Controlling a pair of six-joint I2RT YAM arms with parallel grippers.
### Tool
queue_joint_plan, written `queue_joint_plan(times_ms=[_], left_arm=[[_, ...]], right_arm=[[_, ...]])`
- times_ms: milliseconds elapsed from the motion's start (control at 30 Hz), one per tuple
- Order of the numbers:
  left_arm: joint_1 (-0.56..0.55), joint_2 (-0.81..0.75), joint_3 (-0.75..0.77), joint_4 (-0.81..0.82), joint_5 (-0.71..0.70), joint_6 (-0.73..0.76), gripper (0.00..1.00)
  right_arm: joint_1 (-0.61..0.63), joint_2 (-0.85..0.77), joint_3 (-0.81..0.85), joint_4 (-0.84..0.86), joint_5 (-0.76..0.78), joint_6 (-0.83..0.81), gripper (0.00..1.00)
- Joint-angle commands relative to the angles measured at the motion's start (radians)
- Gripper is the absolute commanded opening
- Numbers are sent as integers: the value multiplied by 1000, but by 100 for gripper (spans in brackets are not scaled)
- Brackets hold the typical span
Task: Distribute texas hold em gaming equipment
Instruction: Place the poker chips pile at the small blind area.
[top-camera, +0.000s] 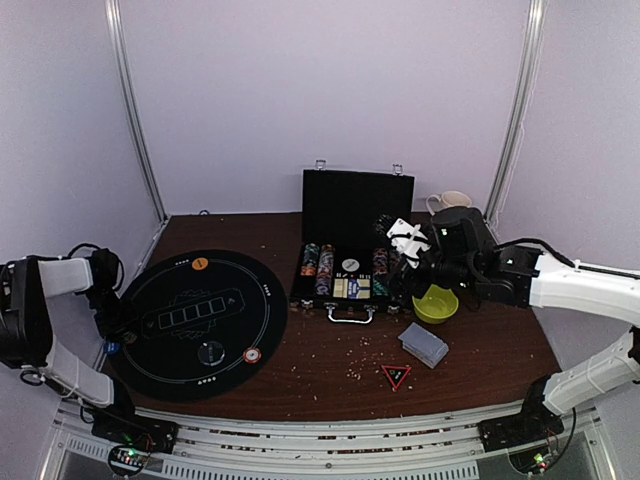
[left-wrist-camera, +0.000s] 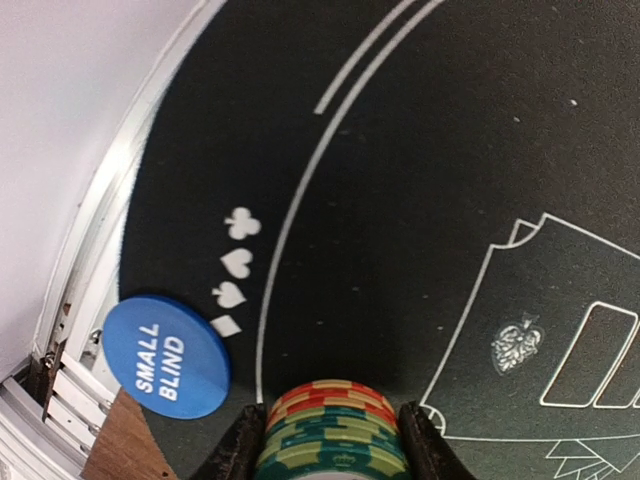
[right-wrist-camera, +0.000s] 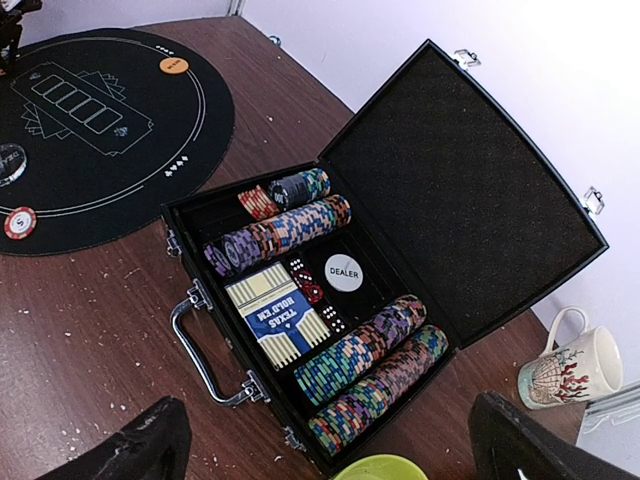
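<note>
From above: an open black case (top-camera: 345, 215) mid-table, a grey-blue deck (top-camera: 423, 343) near it. Left wrist: left gripper (left-wrist-camera: 332, 452) clamped on a chip stack (left-wrist-camera: 330, 408) over the mat (left-wrist-camera: 420, 150) — beside a blue Small Blind disc (left-wrist-camera: 167, 355). Right wrist: right gripper (right-wrist-camera: 335, 445) spread wide above the case's chip rows (right-wrist-camera: 280, 232).

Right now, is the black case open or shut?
Open. The case has its lid standing up, and chip rows and the dealer button show inside.

Blue small-blind disc (left-wrist-camera: 165, 355); teal-red striped chip stack (left-wrist-camera: 332, 430); black mat (left-wrist-camera: 420, 150), white suit marks (left-wrist-camera: 236, 262).
</note>
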Motion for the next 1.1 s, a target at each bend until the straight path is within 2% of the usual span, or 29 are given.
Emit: queue_joint_plan(times_ms=[0, 333, 433, 600, 667, 900, 1067], left_arm=[[-15, 21, -6, 40, -19, 2, 0], [-15, 80, -18, 62, -44, -10, 0], [-14, 93, -19, 65, -35, -2, 11], [-15, 78, -16, 61, -36, -3, 37], [-15, 67, -14, 59, -38, -4, 43], [-15, 55, 4, 47, -29, 4, 58], [-15, 28, 35, 21, -47, 4, 62]], right_arm=[[-9, 1, 0, 13, -11, -6, 100], [-15, -1, 3, 9, -17, -4, 100], [-17, -4, 4, 8, -17, -4, 100], [-19, -2, 7, 7, -20, -4, 100], [-19, -2, 7, 7, -21, -4, 100], [-21, 1, 11, 3, -28, -2, 100], [-23, 3, 18, -1, -37, -1, 100]])
